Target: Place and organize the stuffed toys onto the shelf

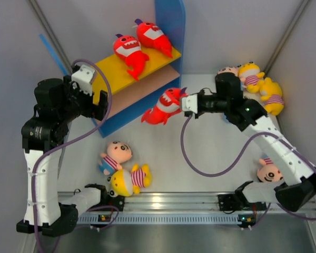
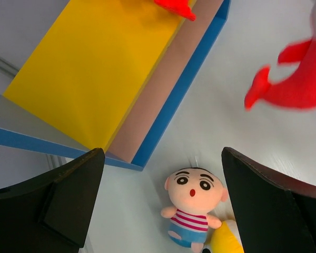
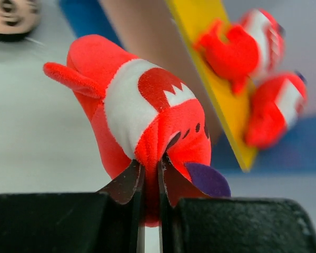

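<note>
Top view, bottom centre: pink doll and yellow doll lie touching on the table. Lower right: second pink doll, partly behind the right arm.

Mid left: left gripper sits just beside the left end of the shelf. Jaws are wide with nothing between them. In its wrist view we look down past both fingers at the pink doll.

Centre: right gripper has its jaws pinched on a shark. In the right wrist view we see the fingertips nipping the fabric at its head end, next to the purple tip. The shark is just in front of the shelf's lower board. It is off the table.

Upper centre: two sharks lie side by side on the shelf's yellow top board.

Upper right: two yellow dolls lie close together. A third pink doll is mostly hidden behind the right arm.
</note>
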`<state>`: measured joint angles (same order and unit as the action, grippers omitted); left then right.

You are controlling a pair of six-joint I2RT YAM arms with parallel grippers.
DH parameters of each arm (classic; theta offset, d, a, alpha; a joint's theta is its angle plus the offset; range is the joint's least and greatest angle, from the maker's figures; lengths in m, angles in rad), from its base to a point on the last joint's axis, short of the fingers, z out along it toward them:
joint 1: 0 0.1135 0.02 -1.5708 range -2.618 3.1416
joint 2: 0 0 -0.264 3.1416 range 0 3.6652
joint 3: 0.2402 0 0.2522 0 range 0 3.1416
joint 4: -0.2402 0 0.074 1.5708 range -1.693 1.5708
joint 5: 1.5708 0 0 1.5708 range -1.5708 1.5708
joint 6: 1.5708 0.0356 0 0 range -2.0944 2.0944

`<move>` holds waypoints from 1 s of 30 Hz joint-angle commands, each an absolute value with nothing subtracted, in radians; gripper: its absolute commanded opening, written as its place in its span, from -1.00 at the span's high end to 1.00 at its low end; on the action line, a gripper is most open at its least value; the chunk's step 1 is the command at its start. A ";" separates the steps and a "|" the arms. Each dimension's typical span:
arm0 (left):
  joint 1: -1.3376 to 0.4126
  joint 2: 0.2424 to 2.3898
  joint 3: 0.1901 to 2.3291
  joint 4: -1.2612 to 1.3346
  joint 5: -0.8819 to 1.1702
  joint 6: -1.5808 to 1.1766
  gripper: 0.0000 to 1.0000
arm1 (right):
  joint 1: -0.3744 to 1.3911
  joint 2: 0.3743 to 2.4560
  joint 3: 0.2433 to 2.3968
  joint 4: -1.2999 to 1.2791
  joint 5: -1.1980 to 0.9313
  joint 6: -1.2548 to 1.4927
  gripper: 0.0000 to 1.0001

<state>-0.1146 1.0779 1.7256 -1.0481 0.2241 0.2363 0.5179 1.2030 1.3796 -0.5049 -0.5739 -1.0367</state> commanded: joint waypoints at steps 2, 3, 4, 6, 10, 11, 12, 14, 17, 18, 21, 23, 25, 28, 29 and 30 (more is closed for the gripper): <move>-0.114 1.060 1.737 -1.028 0.268 0.261 -0.98 | 0.649 1.383 1.569 -0.782 -0.836 -1.379 1.00; -0.114 1.057 1.724 -1.028 0.293 0.267 -0.98 | 0.672 1.414 1.595 -0.796 -0.856 -1.420 1.00; -0.114 1.057 1.688 -1.026 0.316 0.267 -0.98 | 0.704 1.474 1.621 -0.831 -0.883 -1.471 1.00; -0.114 1.063 1.643 -1.026 0.403 0.253 -0.98 | 0.722 1.534 1.704 -0.828 -0.965 -1.511 1.00; -0.115 1.065 1.519 -1.025 0.633 0.253 -0.98 | 0.753 1.640 1.755 -0.759 -1.003 -1.511 1.00; -0.117 1.068 1.506 -1.025 0.670 0.255 -0.98 | 0.759 1.653 1.778 -0.756 -0.993 -1.509 1.00; -0.121 1.078 1.500 -1.025 0.710 0.256 -0.98 | 0.768 1.667 1.792 -0.759 -0.994 -1.512 1.00; -0.135 1.092 1.496 -1.026 0.695 0.264 -0.98 | 0.776 1.695 1.813 -0.753 -1.037 -1.514 1.00; -0.172 1.118 1.499 -1.025 0.641 0.278 -0.98 | 0.784 1.713 1.819 -0.697 -1.055 -1.497 1.00; -0.190 1.124 1.497 -1.025 0.641 0.284 -0.98 | 0.791 1.716 1.825 -0.684 -1.057 -1.493 1.00; -0.207 1.135 1.496 -1.025 0.644 0.285 -0.98 | 0.810 1.750 1.871 -0.670 -1.078 -1.486 1.00; -0.207 1.140 1.499 -1.026 0.637 0.284 -0.97 | 0.819 1.773 1.896 -0.661 -1.112 -1.479 1.00; -0.209 1.140 1.494 -1.025 0.655 0.282 -0.90 | 0.828 1.782 1.893 -0.606 -1.121 -1.465 1.00; -0.209 1.143 1.483 -1.025 0.661 0.282 -0.34 | 0.839 1.786 1.878 -0.502 -1.153 -1.395 1.00; -0.209 1.144 1.482 -1.025 0.657 0.282 -0.13 | 0.838 1.787 1.868 -0.477 -1.163 -1.378 1.00; -0.209 1.144 1.483 -1.025 0.652 0.281 0.57 | 0.839 1.784 1.859 -0.450 -1.166 -1.356 1.00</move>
